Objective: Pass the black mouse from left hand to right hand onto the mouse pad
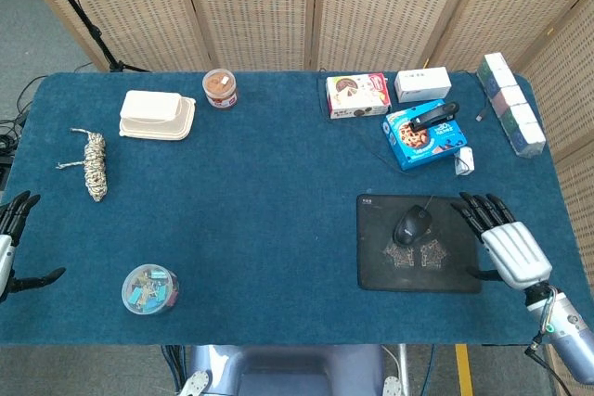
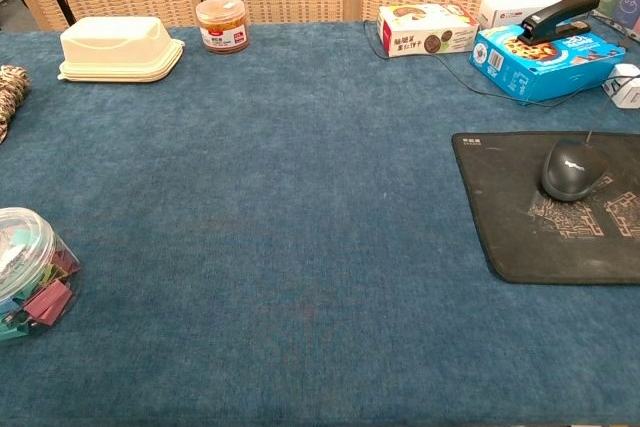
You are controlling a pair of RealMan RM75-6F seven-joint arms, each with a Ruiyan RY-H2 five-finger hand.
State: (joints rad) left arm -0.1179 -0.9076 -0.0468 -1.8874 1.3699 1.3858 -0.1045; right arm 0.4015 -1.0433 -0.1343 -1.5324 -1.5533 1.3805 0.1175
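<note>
The black mouse (image 1: 413, 225) (image 2: 573, 168) lies alone on the black mouse pad (image 1: 380, 261) (image 2: 520, 237), toward the pad's far side, its cable running away from it. My right hand (image 1: 502, 237) hovers by the pad's right edge with fingers spread and nothing in it, well apart from the mouse. My left hand (image 1: 11, 238) is at the table's left edge, fingers apart and empty. Neither hand shows in the chest view.
A blue box with a black stapler (image 1: 425, 134) and a small white adapter (image 1: 464, 160) sit behind the pad. A tub of clips (image 1: 148, 289), a rope bundle (image 1: 95, 165), a cream lunch box (image 1: 156, 115), a jar (image 1: 220, 88) and boxes (image 1: 357, 95) line the table.
</note>
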